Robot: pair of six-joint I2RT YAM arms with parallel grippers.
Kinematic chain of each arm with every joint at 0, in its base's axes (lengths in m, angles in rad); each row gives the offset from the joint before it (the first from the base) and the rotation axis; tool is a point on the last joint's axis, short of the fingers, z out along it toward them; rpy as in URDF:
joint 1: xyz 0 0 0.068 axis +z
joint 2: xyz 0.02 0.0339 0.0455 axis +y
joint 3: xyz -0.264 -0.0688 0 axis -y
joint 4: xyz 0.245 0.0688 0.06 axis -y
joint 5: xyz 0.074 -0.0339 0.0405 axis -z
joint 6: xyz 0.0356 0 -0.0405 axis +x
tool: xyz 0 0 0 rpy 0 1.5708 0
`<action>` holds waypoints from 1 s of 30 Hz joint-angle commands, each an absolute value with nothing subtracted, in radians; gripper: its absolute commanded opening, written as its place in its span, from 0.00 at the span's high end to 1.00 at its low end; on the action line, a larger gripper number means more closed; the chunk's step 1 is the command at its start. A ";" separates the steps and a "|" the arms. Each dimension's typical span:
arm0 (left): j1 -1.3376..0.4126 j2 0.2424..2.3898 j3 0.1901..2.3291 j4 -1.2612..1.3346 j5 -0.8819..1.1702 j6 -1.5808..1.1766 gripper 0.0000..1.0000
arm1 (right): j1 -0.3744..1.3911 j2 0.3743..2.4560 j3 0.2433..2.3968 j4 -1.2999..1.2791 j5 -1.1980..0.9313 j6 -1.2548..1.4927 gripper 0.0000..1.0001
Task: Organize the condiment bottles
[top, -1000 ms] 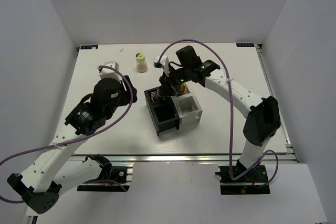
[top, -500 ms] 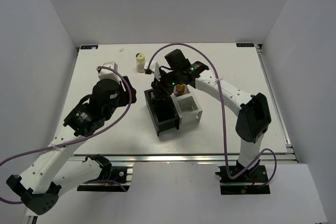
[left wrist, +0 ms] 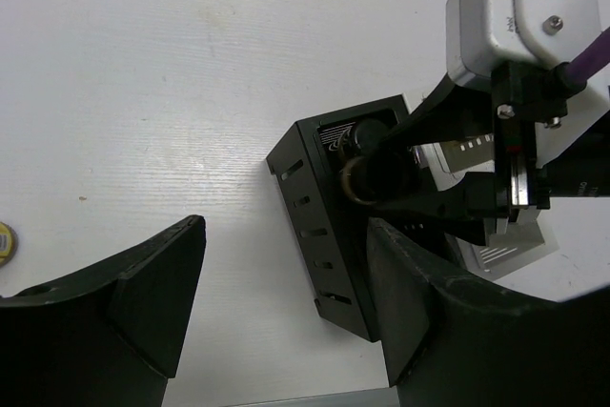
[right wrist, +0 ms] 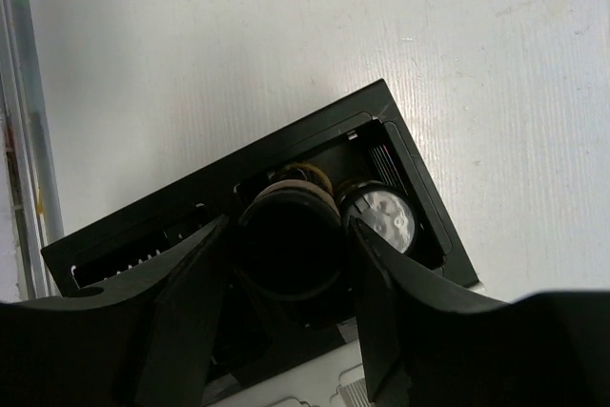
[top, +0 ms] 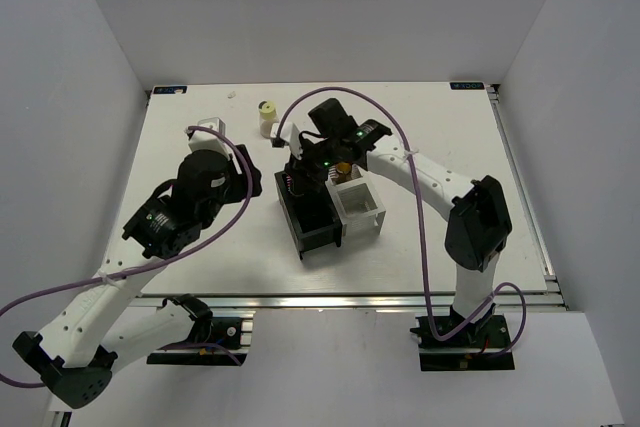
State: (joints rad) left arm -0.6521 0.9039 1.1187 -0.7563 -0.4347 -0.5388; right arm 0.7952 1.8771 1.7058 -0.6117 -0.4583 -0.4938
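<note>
- While the left arm has hardly stirred over the last second, the right arm has swung a little leftward. This has carried the right gripper fully over the far end of the black square-celled organizer box.
- Nearest the bases, the left gripper hangs over the bare white table to the left of that box. Its fingers are spread wide with nothing between them.
- Touching the black box's right wall stands the white square-celled organizer box; both boxes have kept their places.
- Over the black box's far end, the right gripper is opening around a dark brown bottle with a black cap, one finger to each side. How deep the bottle sits in the box cannot be told.
- Just beside it, inside the far corner of the black box, stands a second dark bottle, which crowds that spot.
- At the white box's far end an amber-yellow bottle with a black cap peeks out, half hidden by the right arm. Whether it is inside the box is unclear.
- Farthest off, the cream-white bottle with a pale yellow cap stands upright alone on the table, unmoved.
</note>
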 commanded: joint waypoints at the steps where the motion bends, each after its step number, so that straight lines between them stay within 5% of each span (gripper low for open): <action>1: -0.653 0.904 1.138 -0.755 -0.433 -0.534 0.22 | 0.804 1.888 1.749 -0.607 -0.469 -0.503 0.40; 12: -0.653 0.905 1.153 -0.761 -0.426 -0.540 0.21 | 0.804 1.839 1.802 -0.635 -0.546 -0.477 0.32; 14: -0.653 0.904 1.161 -0.776 -0.431 -0.549 0.27 | 0.804 1.810 1.839 -0.623 -0.574 -0.463 0.35; 16: -0.653 0.900 1.173 -0.804 -0.436 -0.569 0.49 | 0.799 1.760 1.855 -0.603 -0.604 -0.434 0.38; 18: -0.653 0.896 1.183 -0.828 -0.443 -0.594 0.75 | 0.792 1.705 1.836 -0.549 -0.600 -0.401 0.66; 20: -0.653 0.887 1.192 -0.876 -0.459 -0.644 0.83 | 0.779 1.663 1.760 -0.481 -0.592 -0.347 1.00; 24: -0.653 0.893 1.236 -1.067 -0.566 -0.832 0.80 | 0.750 1.582 1.634 -0.442 -0.574 -0.302 1.00; 25: -0.653 0.905 1.264 -1.197 -0.599 -0.965 0.71 | 0.743 1.572 1.617 -0.440 -0.581 -0.290 0.99; 26: -0.653 0.911 1.278 -1.274 -0.659 -1.044 0.64 | 0.733 1.563 1.582 -0.436 -0.589 -0.267 0.70; 29: -0.653 0.911 1.264 -1.411 -0.701 -1.177 0.39 | 0.695 1.526 1.537 -0.414 -0.633 -0.242 0.38; 30: -0.652 0.904 1.243 -1.411 -0.698 -1.190 0.34 | 0.683 1.516 1.526 -0.413 -0.640 -0.238 0.37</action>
